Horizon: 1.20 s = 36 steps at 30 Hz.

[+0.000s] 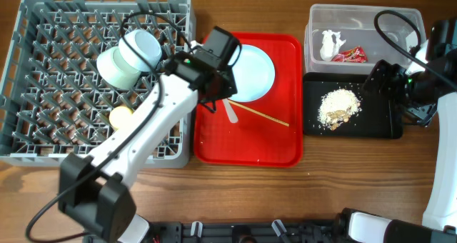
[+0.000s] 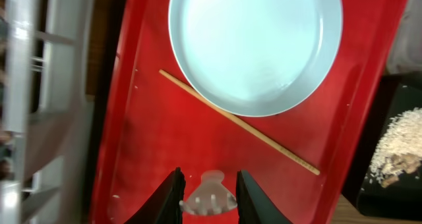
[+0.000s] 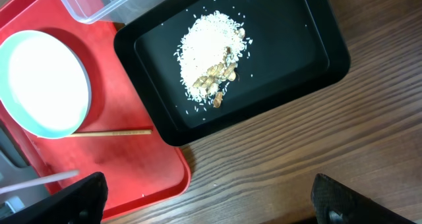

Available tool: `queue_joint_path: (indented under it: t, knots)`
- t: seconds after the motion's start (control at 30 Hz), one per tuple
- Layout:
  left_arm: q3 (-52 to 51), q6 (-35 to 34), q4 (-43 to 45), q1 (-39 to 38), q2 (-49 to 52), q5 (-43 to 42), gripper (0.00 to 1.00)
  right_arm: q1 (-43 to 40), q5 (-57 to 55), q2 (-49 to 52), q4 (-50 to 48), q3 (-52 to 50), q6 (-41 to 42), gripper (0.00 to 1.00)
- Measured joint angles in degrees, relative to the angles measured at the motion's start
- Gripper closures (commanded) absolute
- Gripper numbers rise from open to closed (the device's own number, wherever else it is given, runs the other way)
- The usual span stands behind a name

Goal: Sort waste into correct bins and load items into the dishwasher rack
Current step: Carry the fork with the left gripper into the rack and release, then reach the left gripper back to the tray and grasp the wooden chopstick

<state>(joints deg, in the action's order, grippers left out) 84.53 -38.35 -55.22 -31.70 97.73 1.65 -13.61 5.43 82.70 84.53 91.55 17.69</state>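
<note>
plate point(image 2: 256, 46) cut off at top, rack point(image 2: 39, 105) blurred

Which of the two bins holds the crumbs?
The black tray: the crumbs lie heaped on it. The clear tub holds the tissue and wrapper.

A wooden table point(image 1: 357, 179) with a warm brown, streaked grain fills the overhead view from 12 to 6 o'clock. Light falls evenly, with soft shadows. At 6 o'clock a dark rail point(image 1: 235, 232) runs along the table's near edge.
</note>
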Motion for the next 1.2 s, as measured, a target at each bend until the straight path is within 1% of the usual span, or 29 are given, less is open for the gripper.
queue_joint_path:
  t: [0.07, 0.13, 0.3, 0.4, 0.5, 0.67, 0.83, 0.93, 1.0, 1.2]
  knots:
    - [0.0, 1.4, -0.4, 1.0, -1.8, 0.0, 0.77, 0.0, 0.0, 0.0, 0.1, 0.0, 0.0, 0.0]
    - [0.0, 3.3, -1.4, 2.6, -4.1, 0.0, 0.8, 0.0, 0.0, 0.0, 0.1, 0.0, 0.0, 0.0]
    - [0.1, 9.7, -4.6, 8.2, -9.9, -0.3, 0.81, 0.0, 0.0, 0.0, 0.1, 0.0, 0.0, 0.0]
    - [1.5, 13.7, -7.6, 12.5, -11.9, -1.3, 0.85, 0.0, 0.0, 0.0, 0.1, 0.0, 0.0, 0.0]
    - [4.0, 17.0, -9.5, 16.4, -12.5, -1.9, 0.85, 0.0, 0.0, 0.0, 0.1, 0.0, 0.0, 0.0]
    - [5.0, 22.3, -11.5, 21.5, -12.7, -4.8, 0.84, 0.0, 0.0, 0.0, 0.1, 0.0, 0.0, 0.0]
    - [5.0, 24.2, -12.7, 22.6, -12.7, -6.9, 0.83, 0.0, 0.0, 0.0, 0.1, 0.0, 0.0, 0.0]
    - [5.1, 24.7, -15.5, 22.6, -11.9, -7.6, 0.83, 0.0, 0.0, 0.0, 0.1, 0.0, 0.0, 0.0]
    - [5.1, 25.3, -16.7, 22.6, -10.1, -7.6, 0.83, 0.0, 0.0, 0.0, 0.1, 0.0, 0.0, 0.0]
    - [5.1, 26.6, -16.2, 22.8, -3.3, -7.4, 0.82, 0.0, 0.0, 0.0, 0.1, 0.0, 0.0, 0.0]
